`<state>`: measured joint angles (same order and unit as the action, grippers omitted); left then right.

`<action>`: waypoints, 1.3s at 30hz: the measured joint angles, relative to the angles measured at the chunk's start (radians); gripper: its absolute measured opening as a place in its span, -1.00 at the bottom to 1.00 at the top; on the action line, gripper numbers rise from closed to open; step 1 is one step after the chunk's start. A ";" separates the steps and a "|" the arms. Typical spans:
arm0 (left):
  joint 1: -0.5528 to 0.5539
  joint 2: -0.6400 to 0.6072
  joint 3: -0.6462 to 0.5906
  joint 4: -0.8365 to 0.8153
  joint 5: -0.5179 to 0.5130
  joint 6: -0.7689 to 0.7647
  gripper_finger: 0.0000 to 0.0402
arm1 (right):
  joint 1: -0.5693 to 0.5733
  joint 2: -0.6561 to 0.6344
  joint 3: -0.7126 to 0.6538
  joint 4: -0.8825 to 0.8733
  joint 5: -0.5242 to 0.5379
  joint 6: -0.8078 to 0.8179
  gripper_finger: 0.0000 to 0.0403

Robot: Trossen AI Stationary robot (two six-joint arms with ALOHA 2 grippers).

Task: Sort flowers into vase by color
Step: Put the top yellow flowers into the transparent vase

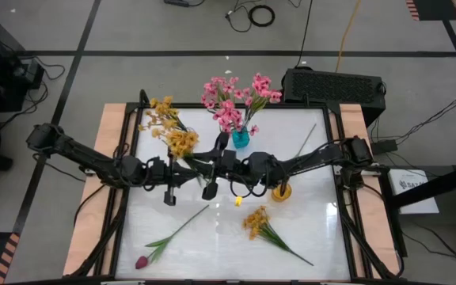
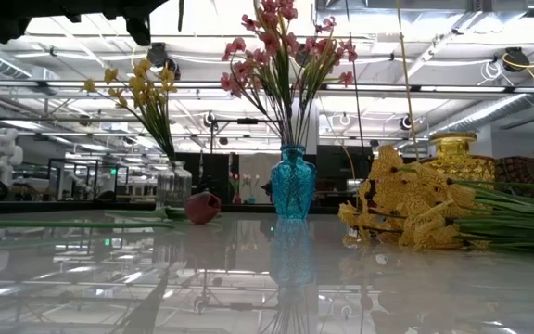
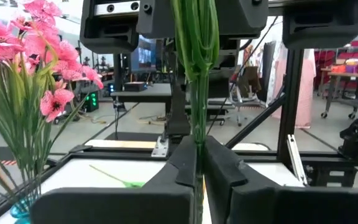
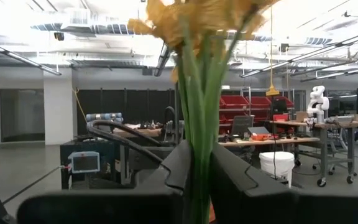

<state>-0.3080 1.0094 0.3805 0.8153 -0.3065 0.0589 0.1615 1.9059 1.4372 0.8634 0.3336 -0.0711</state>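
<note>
Yellow-orange blossoms crown the spray [image 4: 194,93] that both arms have between them over the middle of the white bench [image 1: 315,229]. The left gripper [image 3: 199,163] has its fingers pinched tight on the green stems, and the right gripper [image 4: 197,165] is clamped on the same bundle, the flower heads rising just above its fingers. The two meet nearly nose to nose above the bench centre.

Just beyond the grippers, toward the far edge, stands the blue vase [image 1: 240,138] full of pink flowers [image 1: 236,99]. To the left gripper's far side a clear vase [image 2: 174,183] holds yellow sprays [image 1: 169,127]. Right beside the right gripper sits an amber vase [image 1: 281,191], and one leafy green stem [image 1: 305,141] lies farther back on that side.

Nearer the front edge, below the grippers, a loose yellow-orange spray [image 1: 261,226] lies flat, and off to the left gripper's front side a dark magenta tulip [image 1: 165,240] rests on its long stem.
</note>
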 joint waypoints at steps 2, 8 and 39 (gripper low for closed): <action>0.000 -0.037 0.000 -0.055 -0.018 0.001 -0.92 | -0.001 0.000 0.000 -0.014 0.002 0.007 -0.75; 0.000 -0.193 0.000 -0.271 -0.044 0.002 -0.91 | -0.006 -0.026 0.000 -0.161 0.006 0.047 -0.46; 0.000 -0.305 0.000 -0.583 -0.071 0.000 -0.91 | -0.051 -0.062 0.000 -0.263 -0.105 0.099 -0.12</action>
<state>-0.3079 0.7043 0.3809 0.2321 -0.3774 0.0588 0.1101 1.8435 1.4368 0.6003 0.2287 0.0280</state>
